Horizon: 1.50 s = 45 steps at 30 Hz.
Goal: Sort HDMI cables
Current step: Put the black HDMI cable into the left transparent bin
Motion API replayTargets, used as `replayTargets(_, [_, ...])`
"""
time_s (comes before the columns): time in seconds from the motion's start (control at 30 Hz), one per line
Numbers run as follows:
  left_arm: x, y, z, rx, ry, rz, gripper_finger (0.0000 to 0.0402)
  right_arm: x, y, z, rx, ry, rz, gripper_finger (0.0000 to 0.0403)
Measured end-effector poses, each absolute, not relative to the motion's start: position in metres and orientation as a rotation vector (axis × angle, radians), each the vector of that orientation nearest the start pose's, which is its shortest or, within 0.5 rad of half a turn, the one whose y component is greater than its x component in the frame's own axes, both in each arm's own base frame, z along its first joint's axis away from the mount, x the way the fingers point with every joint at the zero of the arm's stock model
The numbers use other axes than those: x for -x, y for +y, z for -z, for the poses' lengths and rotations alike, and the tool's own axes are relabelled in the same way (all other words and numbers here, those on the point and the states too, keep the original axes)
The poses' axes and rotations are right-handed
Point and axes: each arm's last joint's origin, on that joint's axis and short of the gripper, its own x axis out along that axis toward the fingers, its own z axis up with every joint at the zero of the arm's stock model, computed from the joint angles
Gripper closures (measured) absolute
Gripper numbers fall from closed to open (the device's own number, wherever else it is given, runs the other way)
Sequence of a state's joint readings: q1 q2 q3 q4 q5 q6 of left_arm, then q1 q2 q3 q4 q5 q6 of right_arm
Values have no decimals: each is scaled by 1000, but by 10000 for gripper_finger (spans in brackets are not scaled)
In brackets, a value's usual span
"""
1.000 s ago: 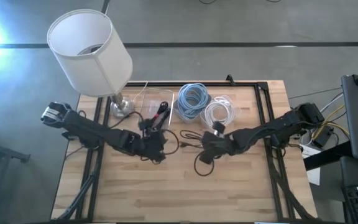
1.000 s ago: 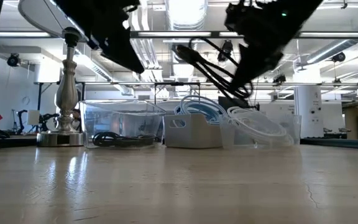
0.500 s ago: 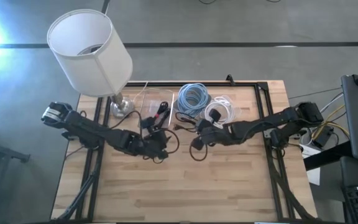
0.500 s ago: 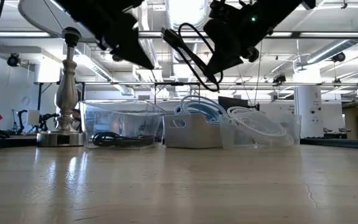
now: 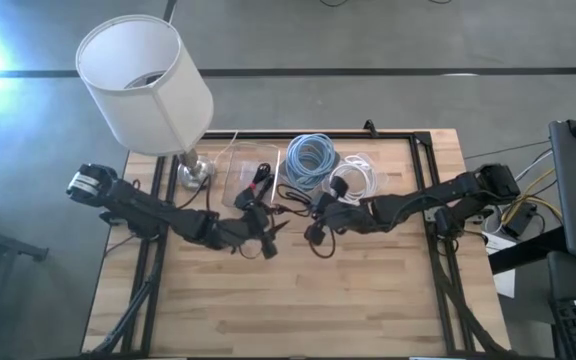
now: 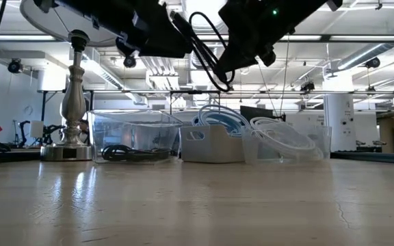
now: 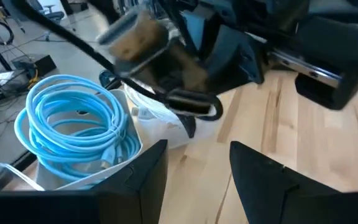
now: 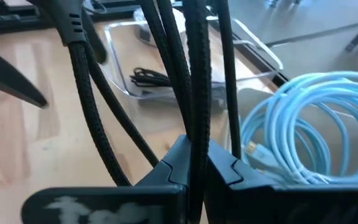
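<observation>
A black HDMI cable point(image 8: 194, 81) hangs in loose loops from my right gripper point(image 5: 320, 222), lifted above the table's middle; in the low view the black cable point(image 6: 207, 48) is well clear of the tabletop. My left gripper point(image 7: 197, 177) is open just to its left, fingers pointing at the cable's plug point(image 7: 135, 34) without touching it. Behind stand tubs: a light blue coil point(image 5: 310, 158), a white coil point(image 5: 353, 180), and a thin black bundle point(image 8: 151, 78) in the clear tub point(image 5: 251, 178). My right gripper pinches several strands of the black cable's loop point(image 8: 191, 134) between its two fingers. The strands run along the fingers and out past their tips. The cable is lifted clear of the table, its loops and plug end point(image 8: 73, 28) dangling slack.
A lamp with a white shade point(image 5: 143, 80) stands on its metal base point(image 5: 196, 172) at the table's far left, next to the clear tub. The near half of the wooden tabletop point(image 5: 288, 310) is bare. The room lies beyond the table's far edge.
My right gripper has carried the black cable up and toward the table's left and far side, nearer the tubs, its loops swinging below. My left gripper has moved right toward the hanging cable and now points at it.
</observation>
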<state>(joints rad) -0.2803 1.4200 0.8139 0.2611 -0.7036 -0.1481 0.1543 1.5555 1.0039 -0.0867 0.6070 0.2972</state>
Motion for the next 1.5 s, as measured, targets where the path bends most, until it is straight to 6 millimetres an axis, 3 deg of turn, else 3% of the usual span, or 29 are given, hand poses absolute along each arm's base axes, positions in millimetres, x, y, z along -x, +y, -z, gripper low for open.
replayTargets(0.27, [-294,-61,-244,21,194,-438,225,-331,36,-238,-48,498,480,390])
replayTargets(0.83, [-301,-42,-250,4,162,-380,228,-346,40,-218,6,533,353,390])
replayTargets(0.97, [-301,-42,-249,4,169,-380,256,-346,40,-217,9,536,356,390])
replayTargets(1.3, [-300,-42,-248,0,179,-382,374,-345,40,-218,24,545,352,390])
replayTargets(1.5, [-300,-42,-247,5,179,-382,383,-345,40,-218,26,546,352,370])
